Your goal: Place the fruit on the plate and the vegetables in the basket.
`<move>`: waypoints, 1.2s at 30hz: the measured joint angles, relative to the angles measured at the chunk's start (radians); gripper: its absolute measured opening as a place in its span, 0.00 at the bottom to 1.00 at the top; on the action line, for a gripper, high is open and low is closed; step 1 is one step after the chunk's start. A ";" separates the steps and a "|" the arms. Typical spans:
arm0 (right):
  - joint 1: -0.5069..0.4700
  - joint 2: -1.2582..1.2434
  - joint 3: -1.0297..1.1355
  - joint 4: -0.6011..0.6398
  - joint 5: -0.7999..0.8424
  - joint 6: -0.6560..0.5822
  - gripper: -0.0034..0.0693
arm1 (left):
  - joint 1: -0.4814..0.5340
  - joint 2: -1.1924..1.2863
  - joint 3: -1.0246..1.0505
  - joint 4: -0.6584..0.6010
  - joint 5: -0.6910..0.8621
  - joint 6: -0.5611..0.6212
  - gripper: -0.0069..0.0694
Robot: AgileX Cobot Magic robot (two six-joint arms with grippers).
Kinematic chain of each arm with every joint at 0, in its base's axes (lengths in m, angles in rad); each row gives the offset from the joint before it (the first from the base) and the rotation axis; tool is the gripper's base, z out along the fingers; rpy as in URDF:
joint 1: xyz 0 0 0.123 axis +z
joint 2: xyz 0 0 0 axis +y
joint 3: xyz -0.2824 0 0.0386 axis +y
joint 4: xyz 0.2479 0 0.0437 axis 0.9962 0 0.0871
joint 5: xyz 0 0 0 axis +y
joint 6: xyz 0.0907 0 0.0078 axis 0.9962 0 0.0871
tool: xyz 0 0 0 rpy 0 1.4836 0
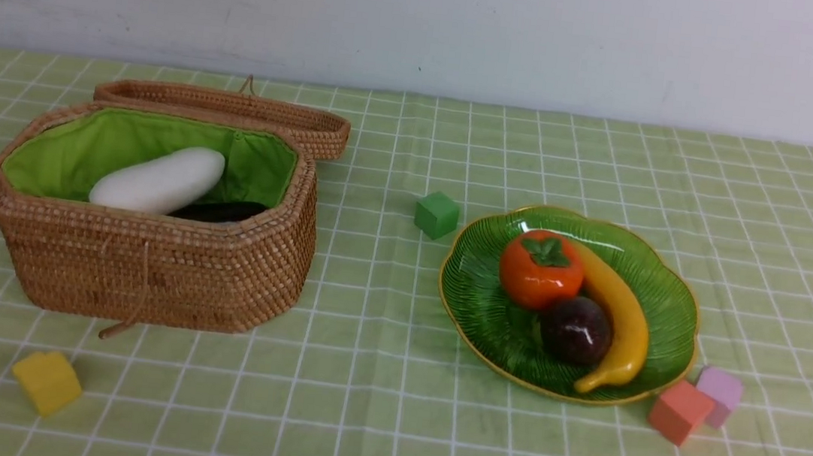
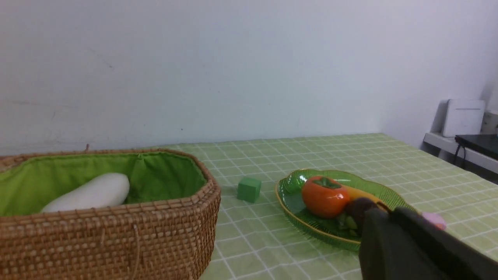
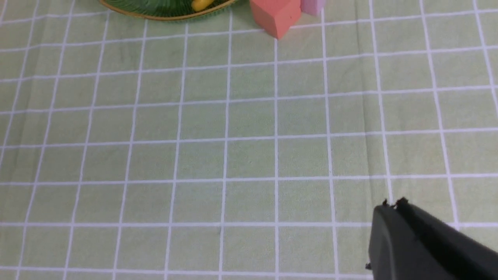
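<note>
While both arms hung back near the front edge of the table, the sorting looked almost done. On the plate [image 1: 673, 316] sat all three fruits: the persimmon [image 1: 540, 268], the mangosteen [image 1: 577, 329] just in front of it, and the banana [image 1: 620, 318] curved along their right side, touching both. I think they lay close together because the dish dips in the middle. In the basket [image 1: 145, 268] lay the white radish [image 1: 158, 179], tipped up against the green cloth, and a dark shape under it was likely the eggplant [image 1: 223, 210]. I could not see the carrot at all; maybe it was hidden deep inside. The lid [image 1: 230, 110] was flipped back behind the basket, so the top was open for dropping things in. Four foam cubes [image 1: 47, 380] lay around on the cloth, left alone since they were not food. The left claw [image 2: 389, 217] was clenched with nothing in it. The right claw [image 3: 393, 204] was clenched too and held nothing, high over bare cloth, well apart from the plate.
</note>
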 joint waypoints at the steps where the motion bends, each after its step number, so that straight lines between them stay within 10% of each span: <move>1: 0.000 -0.002 0.017 0.000 -0.011 0.000 0.05 | 0.000 0.000 0.018 0.000 -0.002 0.000 0.07; 21: -0.026 -0.064 0.065 -0.050 -0.042 0.000 0.08 | 0.000 0.000 0.171 0.000 0.025 0.000 0.07; 36: -0.194 -0.379 0.596 -0.103 -0.744 0.001 0.08 | 0.000 0.000 0.171 -0.001 0.025 0.000 0.07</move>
